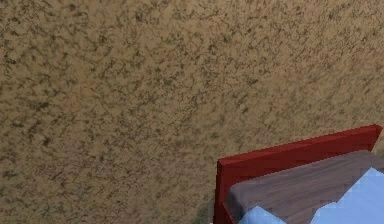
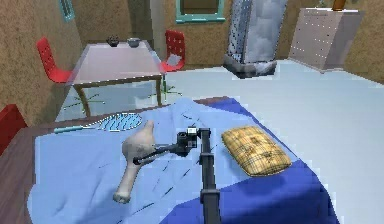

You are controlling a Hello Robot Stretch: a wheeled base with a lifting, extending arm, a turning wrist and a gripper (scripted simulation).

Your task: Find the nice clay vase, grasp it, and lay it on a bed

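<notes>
Gripper (image 2: 160,150) over the blue bed (image 2: 80,172), at a long tan thing (image 2: 133,165) lying there, near a pillow (image 2: 255,150). Cannot tell if holding anything.

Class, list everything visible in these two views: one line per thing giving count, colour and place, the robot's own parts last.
bed with blue cover: one, blue with red frame, arm side view's foreground; forward view's lower right
tan woven pillow: one, tan, on bed right of arm
long beige bat-shaped object: one, beige, lying on bed by the fingers
blue-strung racket-like thing: one, bed's far left
pinkish-topped table: one, beyond bed
red chairs: two, beside table
small dark bowls: two, on table
white dresser: one, upper right
dark square arm bar: one, bottom centre
gripper: one, dark, above bed; whether it holds anything cannot be told
</notes>
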